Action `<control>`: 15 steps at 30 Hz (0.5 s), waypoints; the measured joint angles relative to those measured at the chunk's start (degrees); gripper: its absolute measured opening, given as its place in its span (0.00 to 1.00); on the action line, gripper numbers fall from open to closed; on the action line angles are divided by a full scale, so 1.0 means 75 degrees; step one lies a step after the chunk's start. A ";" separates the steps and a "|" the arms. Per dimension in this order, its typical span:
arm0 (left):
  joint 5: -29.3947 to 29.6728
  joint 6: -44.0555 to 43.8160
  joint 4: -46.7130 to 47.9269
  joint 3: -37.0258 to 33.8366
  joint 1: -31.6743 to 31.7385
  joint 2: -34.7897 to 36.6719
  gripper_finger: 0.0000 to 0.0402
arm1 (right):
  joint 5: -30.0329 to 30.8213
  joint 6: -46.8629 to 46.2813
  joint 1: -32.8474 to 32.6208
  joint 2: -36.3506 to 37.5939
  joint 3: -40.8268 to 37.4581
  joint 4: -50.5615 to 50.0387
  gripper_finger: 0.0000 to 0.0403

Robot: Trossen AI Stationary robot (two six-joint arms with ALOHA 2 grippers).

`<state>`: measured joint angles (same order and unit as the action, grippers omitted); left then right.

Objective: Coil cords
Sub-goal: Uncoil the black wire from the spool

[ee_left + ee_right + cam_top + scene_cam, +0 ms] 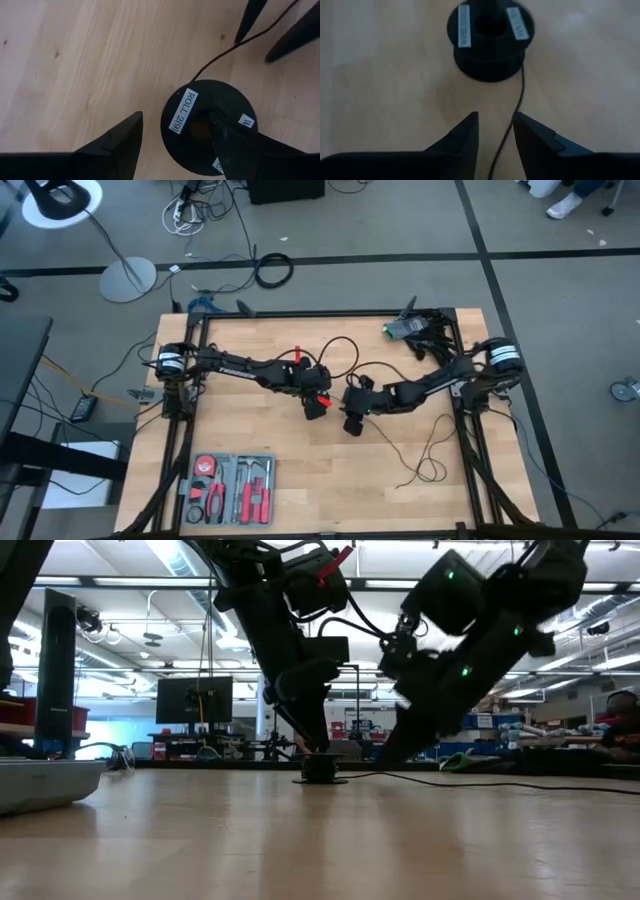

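Note:
The cord is a thin black wire [432, 452] lying in loose loops on the wooden table. It ends at a round black puck [207, 125], a spool with white labels, which stands flat on the table [320, 770]. My left gripper [176, 120] is open over the puck, one finger in its centre hole and the other beside it. My right gripper [496, 117] is open a little way just right of the puck. The wire [509, 140] runs between its fingers. My left gripper has one finger [227, 137] stuck down into the puck's centre hole [200, 125], slanting from above and from the table's left. The other finger [122, 145] stands outside the rim with a gap to it. The puck rests flat on the table. My right gripper stands astride the wire close to the puck; I cannot tell whether a finger touches it.
A grey tray of red-handled tools [228, 488] lies at the near left. A pair of green and black gloves lies at the far right corner. The wire's loose end trails toward the near right [405, 480].

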<state>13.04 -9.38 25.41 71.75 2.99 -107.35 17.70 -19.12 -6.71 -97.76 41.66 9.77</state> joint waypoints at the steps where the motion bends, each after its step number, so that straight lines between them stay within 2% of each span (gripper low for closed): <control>1: 0.0003 -0.0018 -0.0002 0.0000 -0.0002 0.0000 0.57 | 0.0046 -0.0023 0.0010 -0.0190 -0.0002 0.0221 0.30; 4: 0.0001 -0.0021 0.0016 0.0000 -0.0009 0.0000 0.57 | 0.0358 -0.0038 0.0015 -0.0640 0.0001 0.0888 0.28; 9: -0.0031 -0.0032 0.0062 -0.0002 -0.0012 0.0000 0.57 | 0.0696 -0.0069 0.0053 -0.0966 0.0027 0.1132 0.21; 15: -0.0120 -0.0183 -0.0143 -0.0298 -0.0011 0.0008 0.57 | 0.0717 -0.0462 0.0054 -0.0931 0.0039 0.0958 0.03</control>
<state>12.14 -10.75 24.33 69.51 2.90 -107.29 23.07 -22.59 -6.30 -104.74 41.95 16.96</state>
